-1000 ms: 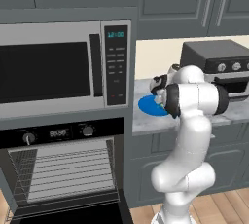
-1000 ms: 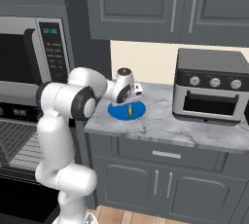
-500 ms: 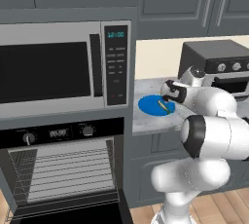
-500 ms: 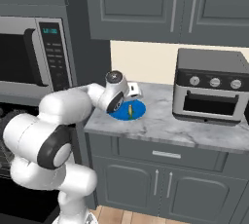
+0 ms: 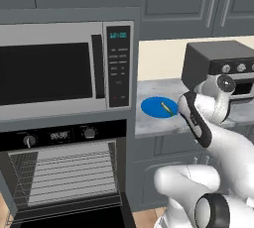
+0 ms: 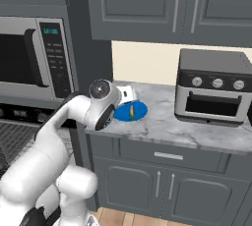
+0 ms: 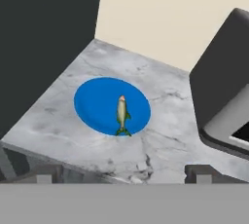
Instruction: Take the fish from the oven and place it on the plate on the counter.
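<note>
Now the gripper (image 7: 121, 174), jaws wide and empty, has drawn back from the plate (image 7: 92, 102); the slender yellow-green fish (image 7: 121, 113) lies on the plate.

The counter (image 7: 160, 135) under my hand looks like polished stone, grey-white with darker veins and a soft sheen. On it, the plate (image 7: 99, 102) is a flat, smooth, evenly blue disc with no gloss. The fish (image 7: 121, 114) lying on the plate has a dull yellow-green skin. Right of the plate, the toaster oven (image 6: 212, 88) is matt dark casing with a brushed silver front. Left of the plate, the microwave (image 5: 64, 66) is satin silver metal with a dark glassy door. Below it, the oven (image 5: 62, 170) shows thin metal wire racks.
</note>
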Robot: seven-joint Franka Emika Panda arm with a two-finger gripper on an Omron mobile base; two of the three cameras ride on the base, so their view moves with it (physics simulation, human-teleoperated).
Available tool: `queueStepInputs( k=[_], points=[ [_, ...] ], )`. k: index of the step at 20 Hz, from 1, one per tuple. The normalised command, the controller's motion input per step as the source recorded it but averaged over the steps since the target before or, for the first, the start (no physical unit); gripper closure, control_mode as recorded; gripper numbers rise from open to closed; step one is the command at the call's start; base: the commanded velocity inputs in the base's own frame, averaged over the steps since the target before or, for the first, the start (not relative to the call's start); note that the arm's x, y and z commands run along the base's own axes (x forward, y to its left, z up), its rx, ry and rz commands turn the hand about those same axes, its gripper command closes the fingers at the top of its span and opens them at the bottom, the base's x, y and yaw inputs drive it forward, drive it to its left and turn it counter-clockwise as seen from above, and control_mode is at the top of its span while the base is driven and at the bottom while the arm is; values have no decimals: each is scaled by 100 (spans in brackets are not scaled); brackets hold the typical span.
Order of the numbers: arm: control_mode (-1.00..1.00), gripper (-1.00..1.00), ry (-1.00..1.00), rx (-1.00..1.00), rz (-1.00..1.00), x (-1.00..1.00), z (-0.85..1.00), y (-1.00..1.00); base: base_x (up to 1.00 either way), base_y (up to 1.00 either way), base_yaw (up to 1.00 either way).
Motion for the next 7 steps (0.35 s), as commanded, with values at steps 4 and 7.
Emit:
queueStepInputs(
  k=[4, 7],
  points=[
    [-100, -100, 0, 1, 0, -100, 86, 1, 0, 0, 0],
    [-100, -100, 0, 5, 0, -100, 95, 15, 0, 0, 0]
  ],
)
